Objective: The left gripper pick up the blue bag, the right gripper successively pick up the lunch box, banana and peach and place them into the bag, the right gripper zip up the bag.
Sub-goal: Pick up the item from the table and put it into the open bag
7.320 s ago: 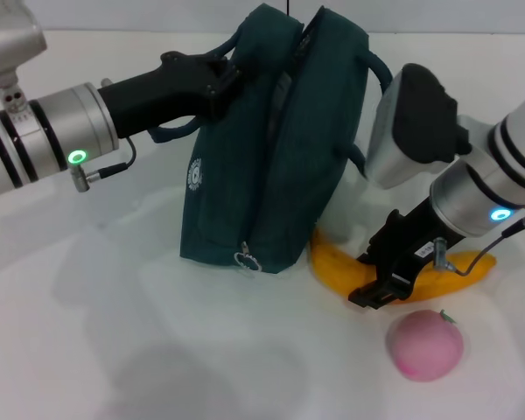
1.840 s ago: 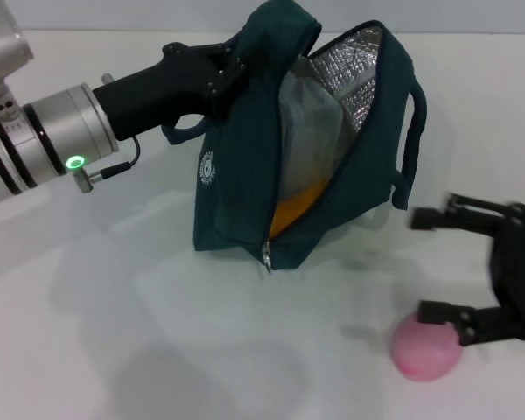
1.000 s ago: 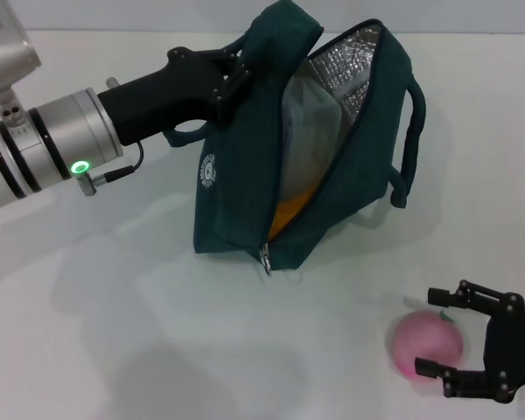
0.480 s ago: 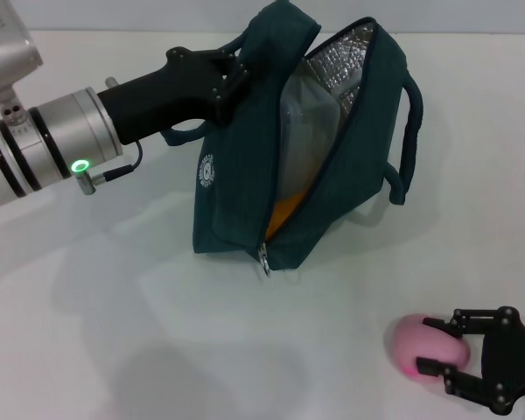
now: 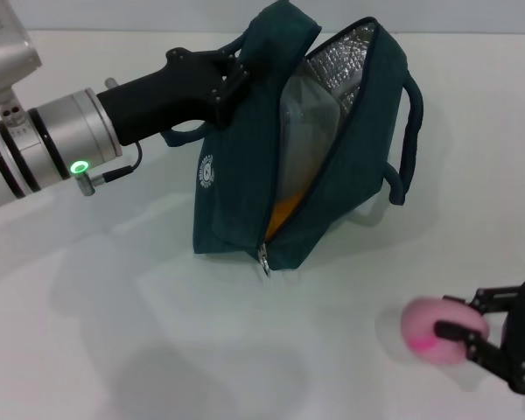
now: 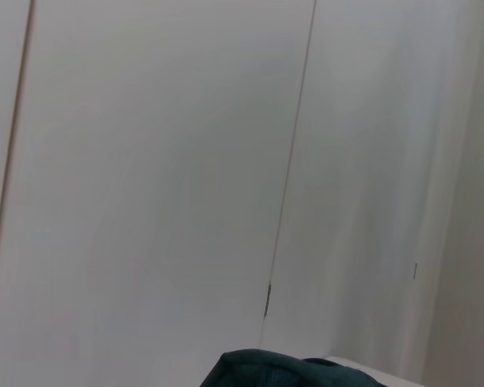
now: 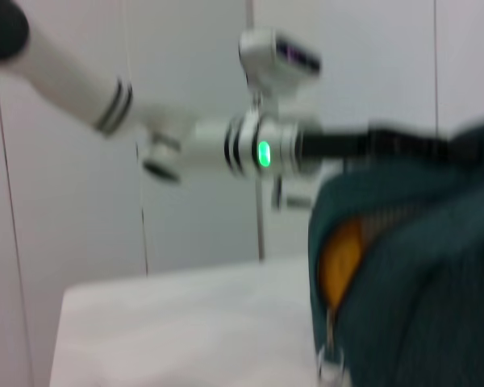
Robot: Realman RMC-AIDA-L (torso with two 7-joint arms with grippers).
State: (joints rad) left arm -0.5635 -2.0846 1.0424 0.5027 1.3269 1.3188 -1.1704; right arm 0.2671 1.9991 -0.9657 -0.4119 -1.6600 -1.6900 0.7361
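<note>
Round pink peach (image 5: 437, 329) shifted rightward within right gripper (image 5: 469, 322).

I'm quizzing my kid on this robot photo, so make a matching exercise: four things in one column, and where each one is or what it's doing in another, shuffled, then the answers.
Things:
1. peach
2. banana
3. left gripper
4. lunch box

Places or states:
A. gripping the blue bag's top edge, holding it up
B. between the right gripper's jaws, outside the bag
C. clear, standing inside the open bag
D. orange, low inside the bag

Pairs: 1-B, 2-D, 3-A, 4-C
</note>
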